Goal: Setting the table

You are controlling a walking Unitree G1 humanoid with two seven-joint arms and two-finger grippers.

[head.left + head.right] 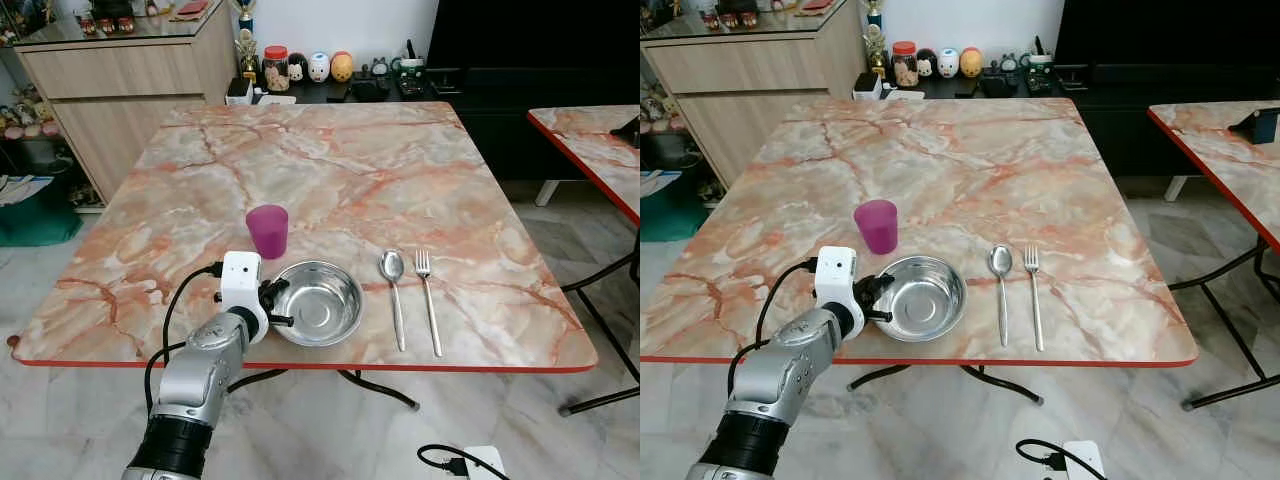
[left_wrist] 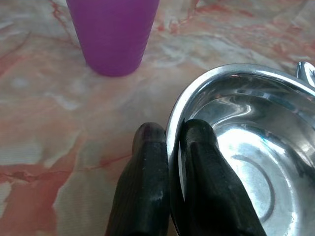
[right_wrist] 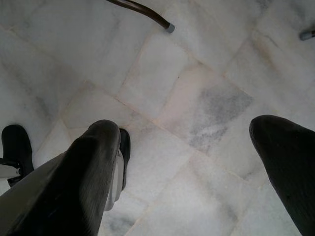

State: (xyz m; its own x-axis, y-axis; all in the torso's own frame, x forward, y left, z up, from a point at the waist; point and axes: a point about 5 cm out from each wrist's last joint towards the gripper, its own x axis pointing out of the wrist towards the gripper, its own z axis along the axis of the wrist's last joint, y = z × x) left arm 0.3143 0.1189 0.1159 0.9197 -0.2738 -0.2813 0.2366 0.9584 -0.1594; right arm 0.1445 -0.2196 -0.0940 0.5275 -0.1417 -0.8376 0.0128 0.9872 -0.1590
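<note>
Low and centre in the frame, the left gripper [image 1: 276,304] pinches the near-left rim of the steel bowl [image 1: 318,302] on the bench [image 1: 350,180], between the purple cup [image 1: 267,231] and the spoon [image 1: 393,290] and fork [image 1: 427,298]. The bowl looks gripped, so the next move is probably to lift it. The right gripper [image 3: 187,162] hangs wide open over the floor.

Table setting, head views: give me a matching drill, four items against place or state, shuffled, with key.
Items:
1. purple cup
2. steel bowl
3. spoon
4. fork

Places or states:
A. rim pinched by the left gripper
B. nearest the table's right edge
C. between bowl and fork
D. upright, behind the bowl

Pairs: 1-D, 2-A, 3-C, 4-B
</note>
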